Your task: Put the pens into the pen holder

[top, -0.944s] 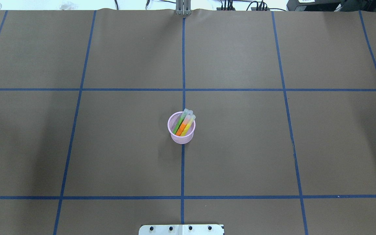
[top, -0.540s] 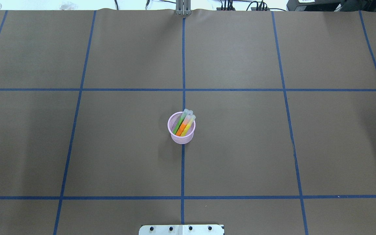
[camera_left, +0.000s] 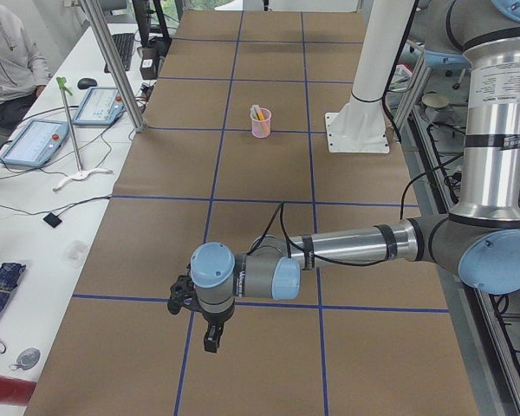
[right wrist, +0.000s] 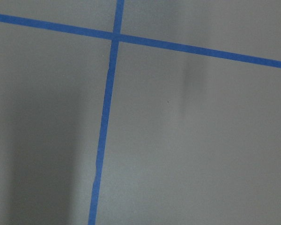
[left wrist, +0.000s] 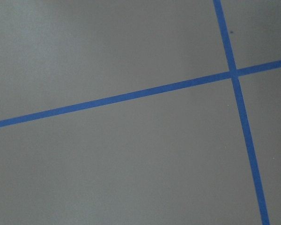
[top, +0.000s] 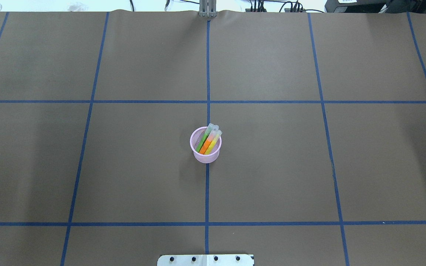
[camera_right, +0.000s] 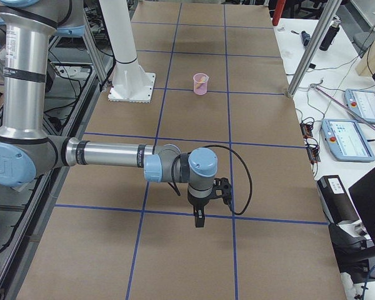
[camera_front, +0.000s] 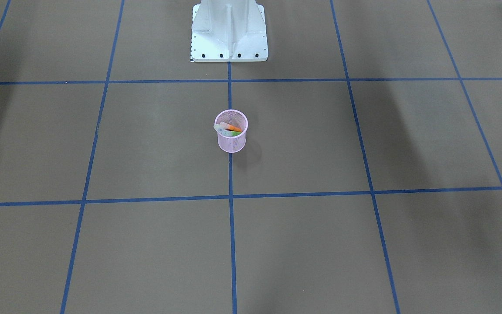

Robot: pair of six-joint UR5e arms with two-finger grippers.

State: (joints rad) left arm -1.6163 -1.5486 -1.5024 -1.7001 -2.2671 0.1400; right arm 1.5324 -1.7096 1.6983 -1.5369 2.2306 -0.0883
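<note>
Only three pens (top: 207, 142) are countable, green pen (top: 201, 143), orange pen (top: 206, 144), yellow pen (top: 212, 145), leaning toward one o'clock in one pink cup (top: 205, 159) at the centre of the table (top: 272, 166). Left gripper (camera_left: 211, 336), right gripper (camera_right: 200, 219): spread or closed, cannot tell.

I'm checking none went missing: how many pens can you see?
3, all leaning inside the pink pen holder: green pen leftmost, orange pen in the middle, yellow pen rightmost in the overhead view. Another may be hidden among them.

left pincer (camera_left: 210, 341) and right pincer (camera_right: 199, 220) look too small to judge their finger gap.
</note>
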